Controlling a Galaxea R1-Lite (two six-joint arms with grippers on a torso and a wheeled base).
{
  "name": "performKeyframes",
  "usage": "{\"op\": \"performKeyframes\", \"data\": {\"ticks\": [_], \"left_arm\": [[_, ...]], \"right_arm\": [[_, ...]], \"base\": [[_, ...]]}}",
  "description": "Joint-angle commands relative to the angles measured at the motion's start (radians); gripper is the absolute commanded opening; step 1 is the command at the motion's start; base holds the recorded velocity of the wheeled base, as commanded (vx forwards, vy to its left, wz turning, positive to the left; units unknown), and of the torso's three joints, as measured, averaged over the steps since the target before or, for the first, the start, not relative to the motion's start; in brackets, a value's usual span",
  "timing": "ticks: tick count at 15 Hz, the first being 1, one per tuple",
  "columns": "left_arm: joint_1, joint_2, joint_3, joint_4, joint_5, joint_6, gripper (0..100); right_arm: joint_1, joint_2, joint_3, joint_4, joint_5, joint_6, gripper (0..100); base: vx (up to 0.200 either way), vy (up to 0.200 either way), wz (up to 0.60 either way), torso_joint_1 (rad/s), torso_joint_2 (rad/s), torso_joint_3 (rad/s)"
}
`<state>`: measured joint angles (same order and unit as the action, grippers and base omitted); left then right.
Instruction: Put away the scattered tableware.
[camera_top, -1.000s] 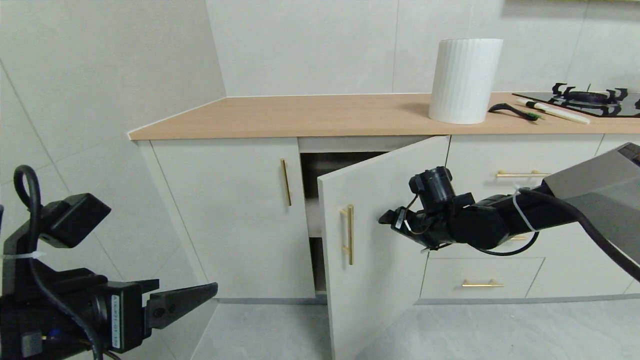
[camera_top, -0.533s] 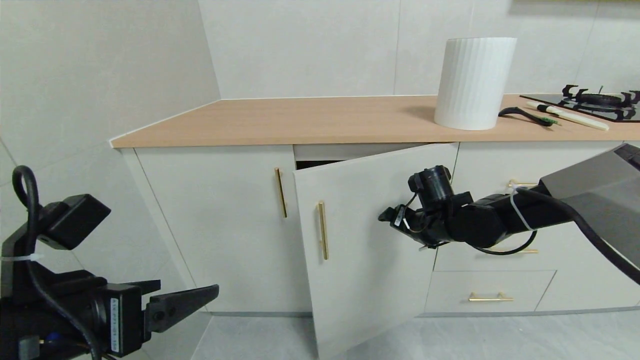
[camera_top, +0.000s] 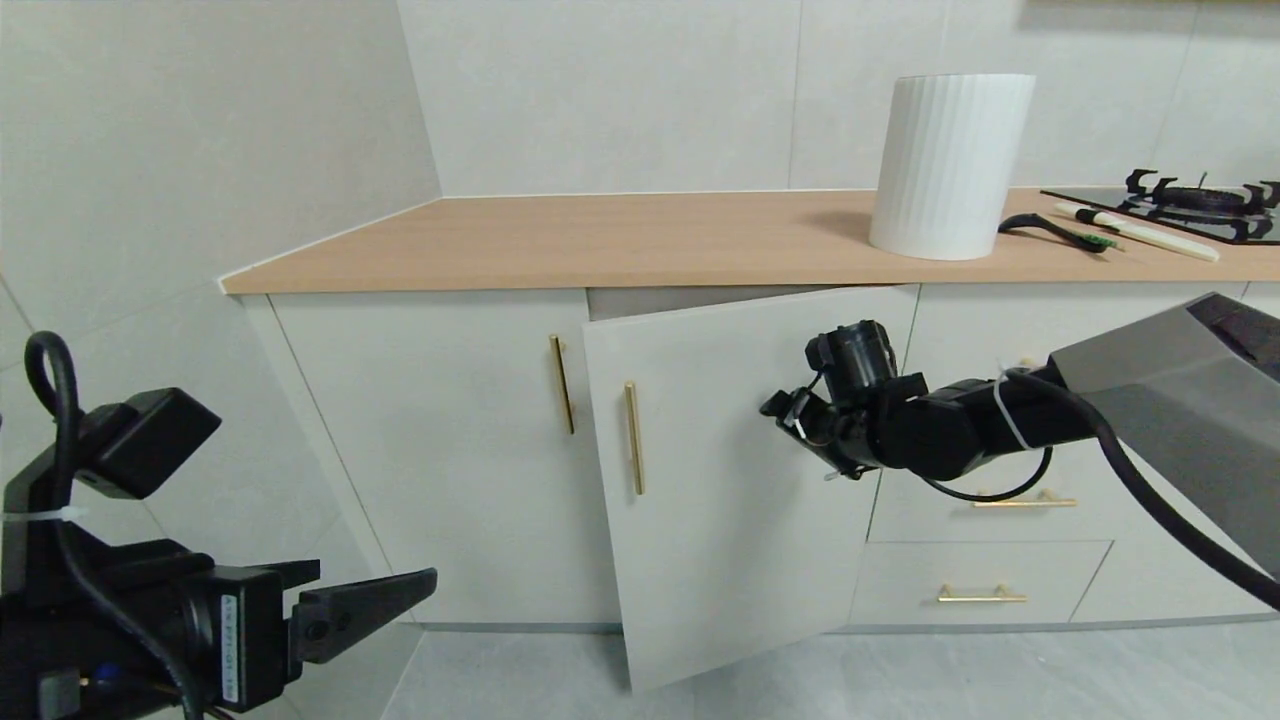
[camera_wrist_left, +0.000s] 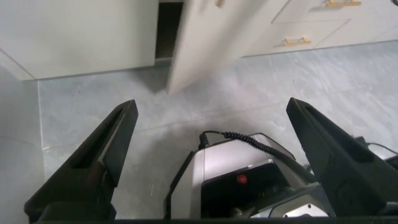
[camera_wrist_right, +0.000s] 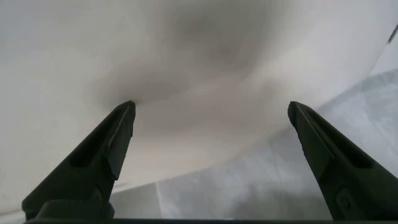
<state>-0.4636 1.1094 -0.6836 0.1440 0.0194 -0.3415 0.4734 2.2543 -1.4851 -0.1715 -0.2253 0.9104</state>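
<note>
Head view, from the left: the left gripper hangs low beside the tiled wall, well apart from the cupboards, its fingers spread wide with nothing between them. Next comes the cabinet door, ajar, its brass handle side swung out from the frame. The right gripper sits against the door's face near the hinge side, fingers spread and holding nothing. Up on the countertop stands a white ribbed container; just to its right lie the task's things, a black utensil and a pale utensil, beside the stove. The step in hand looks like shutting the door, with both utensils not yet put away. A push so close to the hinge has little leverage, so the fingertips could skid across the smooth panel, and the looping cable under the right arm could catch a drawer handle. The cupboard's inside is hidden behind the door, actual contact between fingertips and panel is hard to judge, the utensils' working ends are too small to identify, and the stove is cut off at the edge.
</note>
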Motion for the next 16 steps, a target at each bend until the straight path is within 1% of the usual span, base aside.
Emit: {"op": "performKeyframes", "data": {"ticks": [1,5,12,16], "left_arm": [[0.0,0.001,-0.001,0.0,0.001,-0.001,100],[0.0,0.003,0.001,0.0,0.001,-0.001,100],[0.0,0.003,0.001,0.0,0.001,-0.001,100],[0.0,0.004,0.001,0.0,0.001,-0.001,100]], "right_arm": [[-0.012,0.039,-0.044,0.001,-0.016,0.025,100],[-0.065,0.097,-0.118,0.001,-0.075,0.041,100],[-0.088,0.123,-0.146,0.001,-0.078,0.05,100],[-0.102,0.148,-0.182,0.004,-0.108,0.054,100]], "base": [[0.0,0.0,0.0,0.0,0.0,0.0],[0.0,0.0,0.0,0.0,0.0,0.0],[0.0,0.0,0.0,0.0,0.0,0.0],[0.0,0.0,0.0,0.0,0.0,0.0]]}}
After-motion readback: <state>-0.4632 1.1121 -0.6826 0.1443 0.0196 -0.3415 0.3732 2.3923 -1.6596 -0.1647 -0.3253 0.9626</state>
